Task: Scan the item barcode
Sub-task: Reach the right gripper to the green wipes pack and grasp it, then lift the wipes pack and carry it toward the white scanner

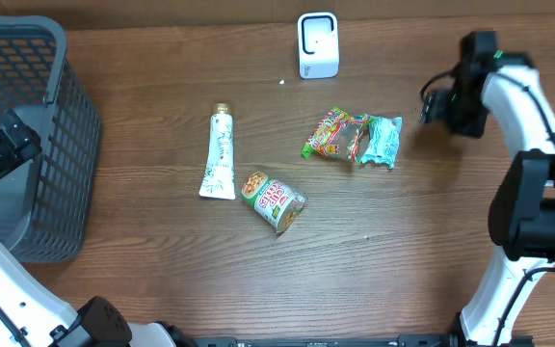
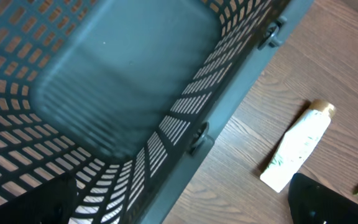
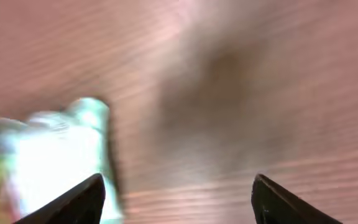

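Wood counter (image 1: 403, 251). Right tool (image 3: 178, 183) spread, empty, just beside teal packet (image 1: 383, 142) (wrist view blurred). Left tool (image 1: 8, 145) spread, empty, over basket (image 1: 75, 116). Step: pick approach. Next: close on packet, show barcode to scanner (image 1: 317, 44).

Overhead straight down; wrist views close.

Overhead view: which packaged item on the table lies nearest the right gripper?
The teal packet, rightmost of the four, beside the colourful snack bag; the white tube and cup lie farther left.
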You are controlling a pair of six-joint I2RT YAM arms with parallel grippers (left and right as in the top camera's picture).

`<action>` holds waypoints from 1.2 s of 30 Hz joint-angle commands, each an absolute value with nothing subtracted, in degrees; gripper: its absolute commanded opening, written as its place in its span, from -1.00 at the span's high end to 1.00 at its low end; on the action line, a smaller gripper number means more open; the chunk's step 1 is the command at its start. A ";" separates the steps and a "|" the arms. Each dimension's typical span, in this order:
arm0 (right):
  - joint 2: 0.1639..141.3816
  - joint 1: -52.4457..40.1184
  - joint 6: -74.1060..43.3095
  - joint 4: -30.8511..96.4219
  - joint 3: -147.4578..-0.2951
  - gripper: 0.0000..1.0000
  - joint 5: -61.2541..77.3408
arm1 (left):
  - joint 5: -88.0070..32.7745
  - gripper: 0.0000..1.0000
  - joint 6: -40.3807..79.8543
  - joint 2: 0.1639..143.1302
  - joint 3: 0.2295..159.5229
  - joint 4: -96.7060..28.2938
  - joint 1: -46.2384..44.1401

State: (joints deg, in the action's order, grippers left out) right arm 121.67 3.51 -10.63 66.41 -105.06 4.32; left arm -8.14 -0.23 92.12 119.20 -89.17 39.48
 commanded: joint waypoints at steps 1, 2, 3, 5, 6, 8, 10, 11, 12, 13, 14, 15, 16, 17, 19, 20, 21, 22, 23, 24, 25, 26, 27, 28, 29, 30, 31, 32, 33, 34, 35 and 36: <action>120.55 1.83 -10.00 67.66 -115.28 -0.52 24.93 | -8.43 -0.99 -1.15 92.05 119.31 -89.12 39.68; 120.55 1.10 -10.07 67.59 -115.22 -0.50 27.86 | -8.43 -0.99 -1.15 92.05 119.31 -89.12 39.68; 120.66 -0.45 -10.74 67.64 -113.93 -0.47 28.36 | -8.45 -0.99 -1.13 92.05 119.31 -89.12 39.68; 120.68 -3.49 -14.24 67.64 -108.95 -0.27 26.11 | -8.45 -1.00 -1.15 92.05 119.31 -89.12 39.68; 120.68 -4.36 -18.98 67.37 -106.15 -0.22 23.49 | -8.45 -1.00 -1.15 92.05 119.31 -89.12 39.68; 120.68 -5.30 -21.91 65.39 -101.51 -0.17 21.85 | -8.43 -0.99 -1.15 92.05 119.31 -89.12 39.68; 120.68 -5.41 -22.61 64.07 -98.32 -0.13 20.49 | -8.45 -1.00 -1.15 92.05 119.31 -89.12 39.68; 120.68 -5.41 -22.57 63.46 -97.27 -0.12 19.86 | -8.43 -0.99 -1.15 92.05 119.31 -89.14 39.68; 120.68 -5.48 -22.52 62.24 -95.85 -0.12 18.37 | -8.45 -0.99 -1.13 92.05 119.31 -89.12 39.68; 120.68 -5.58 -22.04 60.47 -94.11 -0.12 17.02 | -8.43 -0.99 -1.15 92.05 119.31 -89.14 39.68; 120.68 -5.96 -20.03 58.52 -92.42 -0.12 16.99 | -8.45 -1.00 -1.15 92.05 119.31 -89.12 39.68; 120.68 -6.50 -18.28 57.43 -91.81 -0.15 16.97 | -8.43 -0.99 -1.15 92.05 119.31 -89.14 39.68; 120.68 -7.25 -15.86 56.73 -91.48 -0.25 16.38 | -8.45 -1.00 -1.15 92.05 119.31 -89.12 39.68; 120.68 -7.70 -15.05 56.88 -91.33 -0.27 14.37 | -8.45 -1.00 -1.15 92.05 119.31 -89.14 39.68; 120.68 -8.03 -14.92 60.49 -91.33 -0.36 4.36 | -8.43 -0.99 -1.15 92.05 119.31 -89.14 39.68; 120.68 -7.51 -14.68 62.83 -91.35 -0.36 -0.62 | -8.43 -1.00 -1.15 92.05 119.31 -89.14 39.68; 120.68 -6.90 -14.70 64.51 -91.53 -0.35 -4.27 | -8.45 -1.00 -1.15 92.05 119.31 -89.12 39.68; 120.66 -6.02 -14.70 66.24 -91.96 -0.35 -7.92 | -8.45 -0.99 -1.13 92.05 119.31 -89.12 39.68; 120.66 -4.69 -14.70 67.72 -93.10 -0.33 -10.72 | -8.43 -1.00 -1.15 92.05 119.31 -89.14 39.68; 120.66 -3.73 -14.44 68.45 -94.17 -0.33 -11.84 | -8.45 -0.99 -1.13 92.05 119.31 -89.14 39.68; 120.66 -2.57 -12.93 69.08 -95.81 -0.33 -11.73 | -8.43 -1.00 -1.15 92.05 119.31 -89.12 39.68; 120.66 -1.58 -11.75 69.65 -97.89 -0.36 -11.49 | -8.43 -0.99 -1.15 92.05 119.31 -89.12 39.68; 120.66 -0.91 -10.52 70.04 -99.77 -0.40 -10.98 | -8.45 -1.00 -1.15 92.05 119.31 -89.12 39.68; 120.66 0.21 -8.60 70.70 -103.09 -0.58 -9.45 | -8.45 -0.99 -1.13 92.05 119.31 -89.14 39.68; 120.66 0.82 -8.40 71.29 -104.97 -0.70 -8.29 | -8.43 -1.00 -1.15 92.05 119.31 -89.12 39.68; 120.66 2.90 -6.83 73.47 -109.93 -0.83 -2.07 | -8.43 -1.00 -1.15 92.05 119.31 -89.12 39.68; 120.66 4.58 -4.80 74.13 -112.20 -0.88 3.75 | -8.43 -1.00 -1.13 92.05 119.31 -89.14 39.68; 120.66 6.04 -3.14 74.19 -113.14 -0.87 8.67 | -8.45 -1.00 -1.15 92.05 119.31 -89.14 39.68; 120.68 8.78 0.23 73.60 -113.16 -0.86 17.19 | -8.43 -1.00 -1.15 92.05 119.31 -89.14 39.68; 120.97 9.82 2.44 73.14 -112.73 -0.86 20.69 | -8.45 -1.00 -1.15 92.05 119.31 -89.12 39.68; 121.16 10.96 4.80 72.60 -112.14 -0.86 24.05 | -8.45 -1.00 -1.15 92.05 119.31 -89.12 39.68; 121.56 11.64 6.63 72.07 -111.66 -0.87 26.02 | -8.43 -0.99 -1.15 92.05 119.31 -89.14 39.68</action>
